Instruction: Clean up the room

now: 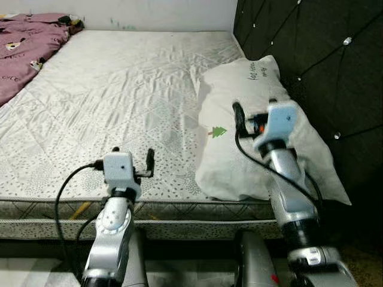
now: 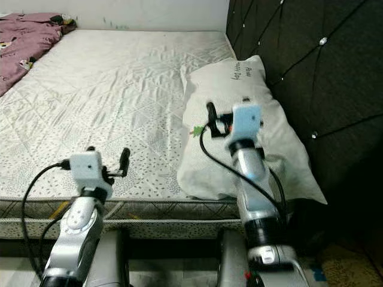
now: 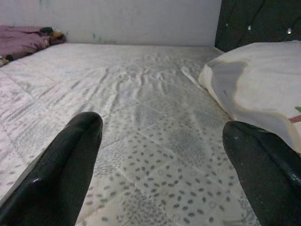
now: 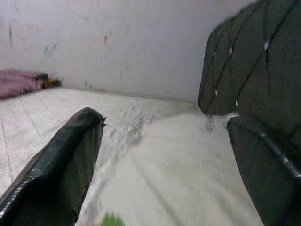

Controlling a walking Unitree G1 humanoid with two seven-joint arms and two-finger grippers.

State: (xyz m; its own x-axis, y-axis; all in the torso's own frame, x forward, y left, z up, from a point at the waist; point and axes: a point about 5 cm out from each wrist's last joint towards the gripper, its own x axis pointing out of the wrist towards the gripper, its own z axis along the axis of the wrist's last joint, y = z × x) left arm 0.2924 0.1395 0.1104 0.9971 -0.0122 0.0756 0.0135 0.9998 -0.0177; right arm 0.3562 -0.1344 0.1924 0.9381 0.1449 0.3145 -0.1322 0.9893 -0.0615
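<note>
Two silver, jointed metal arms each end in a pale boxy wrist block. The left gripper (image 1: 149, 162) and right gripper (image 1: 238, 115) carry long, glossy black fingers (image 3: 66, 169). Black cables loop from each wrist block, trailing toward six o'clock along the forearms.

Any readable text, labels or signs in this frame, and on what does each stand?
Dark handwritten-style lettering near the top of the white pillow: too small and tilted to read.
Small green tree motif on the pillow: a picture, no words.
Printed figures on the purple blanket: no legible text.
</note>
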